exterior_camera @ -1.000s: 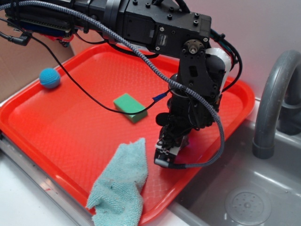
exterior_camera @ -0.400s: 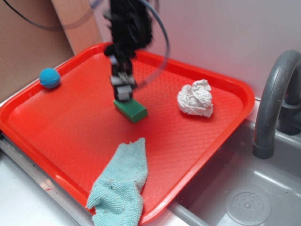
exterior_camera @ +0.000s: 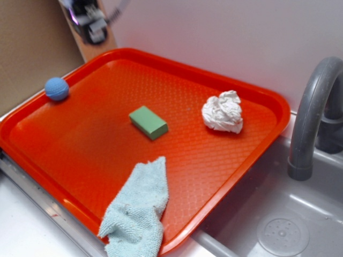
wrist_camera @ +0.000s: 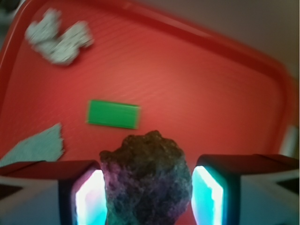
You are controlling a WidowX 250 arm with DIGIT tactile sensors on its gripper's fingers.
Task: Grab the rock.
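In the wrist view the rock [wrist_camera: 146, 180], a lumpy dark brown-grey stone, sits between my two lit fingers [wrist_camera: 89, 197] and fills the gap. My gripper [wrist_camera: 146, 199] is shut on it and holds it high above the red tray [wrist_camera: 197, 79]. In the exterior view my gripper [exterior_camera: 91, 24] is blurred at the top left, above the tray's back left corner. The rock cannot be made out there.
On the red tray [exterior_camera: 80, 155] lie a green block [exterior_camera: 148, 122], a crumpled white paper wad [exterior_camera: 223, 112], a blue ball [exterior_camera: 56, 89] and a light blue cloth [exterior_camera: 136, 211]. A grey faucet [exterior_camera: 311, 118] and sink [exterior_camera: 278, 230] are at the right. Cardboard [exterior_camera: 32, 48] stands at the back left.
My gripper has risen from the tray's front right, passed over the green block and moved to the back left corner. The paper wad is now uncovered.
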